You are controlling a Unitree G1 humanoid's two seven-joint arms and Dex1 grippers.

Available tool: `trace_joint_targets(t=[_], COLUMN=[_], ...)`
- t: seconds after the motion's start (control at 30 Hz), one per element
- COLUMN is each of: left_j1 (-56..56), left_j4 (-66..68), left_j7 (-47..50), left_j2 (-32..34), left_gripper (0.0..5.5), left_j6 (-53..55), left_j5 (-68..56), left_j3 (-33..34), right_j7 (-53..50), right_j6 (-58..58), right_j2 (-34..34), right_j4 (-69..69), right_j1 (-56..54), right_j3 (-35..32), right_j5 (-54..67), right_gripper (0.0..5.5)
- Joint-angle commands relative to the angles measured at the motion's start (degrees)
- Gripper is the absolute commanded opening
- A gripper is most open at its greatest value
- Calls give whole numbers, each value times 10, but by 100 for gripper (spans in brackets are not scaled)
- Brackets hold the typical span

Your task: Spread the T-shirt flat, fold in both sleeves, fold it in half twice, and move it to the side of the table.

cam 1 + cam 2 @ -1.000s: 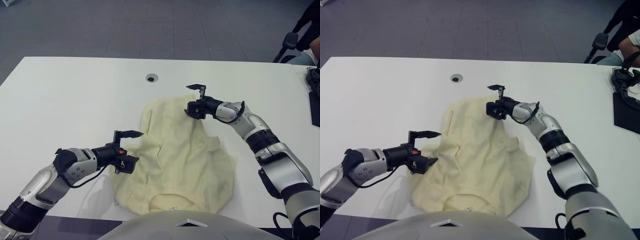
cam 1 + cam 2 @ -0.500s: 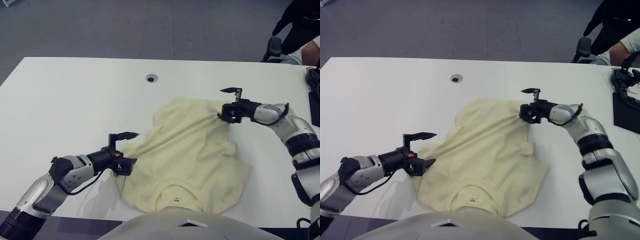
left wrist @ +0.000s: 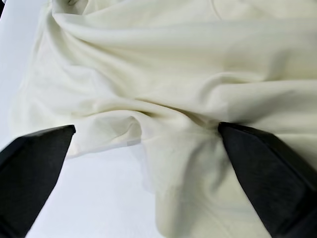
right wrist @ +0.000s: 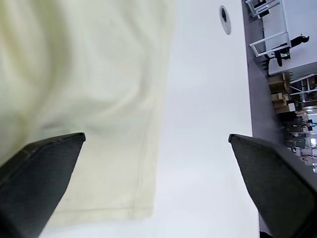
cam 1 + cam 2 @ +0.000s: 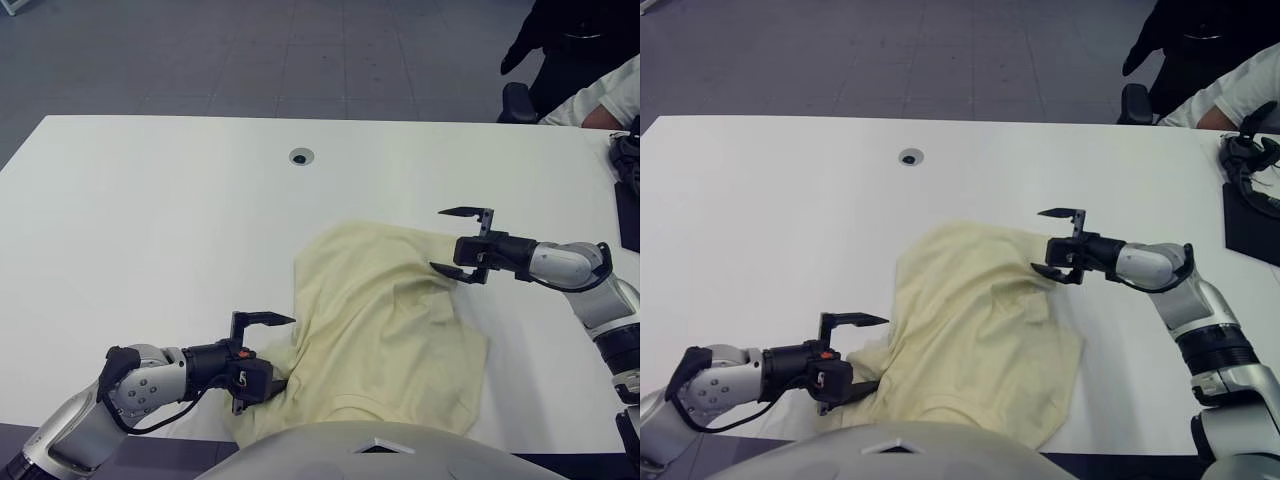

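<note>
Plainly, our white table point(image 5: 150, 200), with grey tiled floor point(image 5: 300, 50) beyond.
We see left gripper point(image 5: 272, 352) and right gripper point(image 5: 445, 240) gaping wide at the rumpled T-shirt point(image 5: 380, 330).

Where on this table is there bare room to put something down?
Bare: the far half and left side of the white table, around the round hole. Crowded: the near middle, where the T-shirt lies between the left tool and the right tool.
</note>
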Motion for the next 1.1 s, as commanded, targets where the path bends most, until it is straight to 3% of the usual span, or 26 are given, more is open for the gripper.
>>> trace_joint_targets(t=[0.03, 0.3, 0.53, 0.7, 0.87, 1.1], left_j1=[-164, -394, -478, -567, -637, -639], left_j4=[95, 238, 390, 575, 793, 850], left_j7=[61, 82, 75, 176, 283, 283], left_j2=[-68, -222, -249, -298, -387, -387], left_gripper=[538, 538, 538, 538, 538, 538], left_j6=[23, 72, 46, 9, -46, -111], left_j5=[46, -20, 38, 124, 173, 179], left_j3=[16, -11, -68, -102, -141, -152], right_j7=[-87, -140, -147, -186, -211, -328], right_j6=[-9, -37, -47, -34, -41, -29], right_j2=[37, 88, 75, 63, 80, 109], right_j4=[32, 107, 146, 156, 152, 167], right_j1=[-47, -97, -99, -98, -96, -131], right_j3=[-21, 14, 28, 18, 10, -14], right_j5=[-46, -110, -149, -180, -173, -188], right_gripper=[540, 540, 540, 540, 540, 540])
